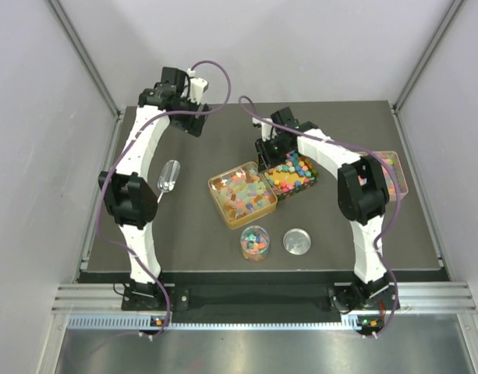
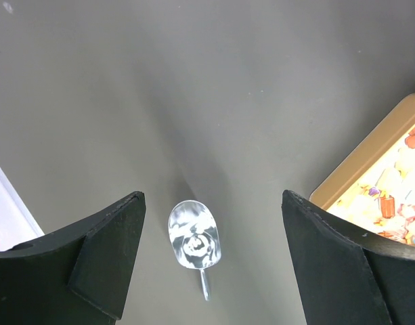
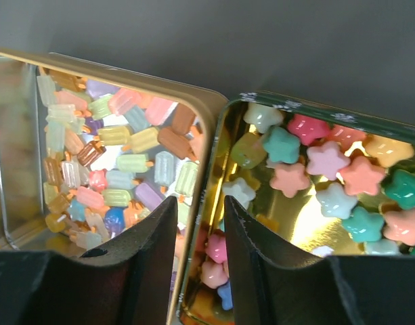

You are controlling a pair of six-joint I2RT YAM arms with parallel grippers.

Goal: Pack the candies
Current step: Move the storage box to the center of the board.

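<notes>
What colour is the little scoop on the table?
The scoop is shiny silver, best seen in the left wrist view.

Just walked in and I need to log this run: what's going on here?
The left claw is open, hanging above the clear scoop that lies on the table. The right claw, nearly closed, sits where the gold tin of popsicle candies meets the dark tin of star candies; whether it grips a wall is unclear. A small jar holding some candies stands near a silver lid.
</notes>
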